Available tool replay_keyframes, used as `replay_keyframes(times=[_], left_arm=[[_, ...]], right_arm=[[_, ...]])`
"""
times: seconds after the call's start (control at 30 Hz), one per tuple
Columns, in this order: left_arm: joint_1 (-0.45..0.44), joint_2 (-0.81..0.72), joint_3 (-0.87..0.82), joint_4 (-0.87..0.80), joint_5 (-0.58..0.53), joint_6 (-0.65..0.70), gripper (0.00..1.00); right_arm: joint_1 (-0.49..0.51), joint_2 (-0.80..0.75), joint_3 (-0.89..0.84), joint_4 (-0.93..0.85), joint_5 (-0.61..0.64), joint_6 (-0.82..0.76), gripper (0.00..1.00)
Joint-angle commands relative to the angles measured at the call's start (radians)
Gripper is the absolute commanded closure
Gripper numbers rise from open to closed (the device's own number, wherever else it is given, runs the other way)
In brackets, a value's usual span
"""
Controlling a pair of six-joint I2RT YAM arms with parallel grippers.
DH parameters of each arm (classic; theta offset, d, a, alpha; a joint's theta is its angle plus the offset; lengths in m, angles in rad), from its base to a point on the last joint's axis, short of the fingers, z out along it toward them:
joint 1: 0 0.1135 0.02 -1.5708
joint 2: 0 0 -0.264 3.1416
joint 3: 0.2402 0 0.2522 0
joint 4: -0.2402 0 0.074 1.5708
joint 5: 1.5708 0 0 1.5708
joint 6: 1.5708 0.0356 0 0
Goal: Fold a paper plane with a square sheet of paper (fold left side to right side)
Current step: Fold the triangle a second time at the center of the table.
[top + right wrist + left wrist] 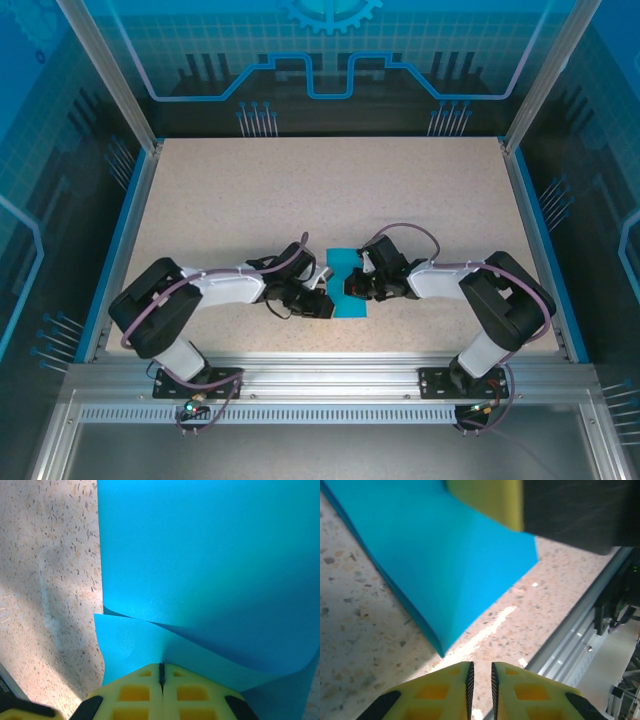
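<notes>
The square sheet of paper [352, 306], bright cyan-blue, lies at the near middle of the table between both grippers, one side lifted and curled over the other. My right gripper [360, 287] is shut, pinching the lifted layer at its tips [161, 667]; the sheet [200, 555] bends up ahead of it. My left gripper [322, 302] sits just left of the sheet, jaws a narrow gap apart [481, 672] with nothing between them. A folded corner of the sheet [445, 565] points toward it, a short way off. One yellow right fingertip [485, 500] rests on the paper. The paper plane is out of view.
The speckled table [330, 190] stretches away behind the paper. An aluminium rail [320, 375] runs along the near edge, close to my left gripper [580, 625]. Blue borders [125, 240] and glass walls close in the sides and back.
</notes>
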Motion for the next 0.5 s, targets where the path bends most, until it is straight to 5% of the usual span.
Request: replay_keyframes(times=[0.0,0.47], left_arm=[[0.003,-0.021,0.045,-0.057,-0.034,0.005,0.79],[0.003,0.158,0.123,-0.061,-0.072,0.032,0.8]], right_arm=[[-0.003,0.009,-0.011,-0.112,0.036,-0.019,1.0],[0.001,0.006,-0.007,-0.098,0.026,-0.022,1.0]])
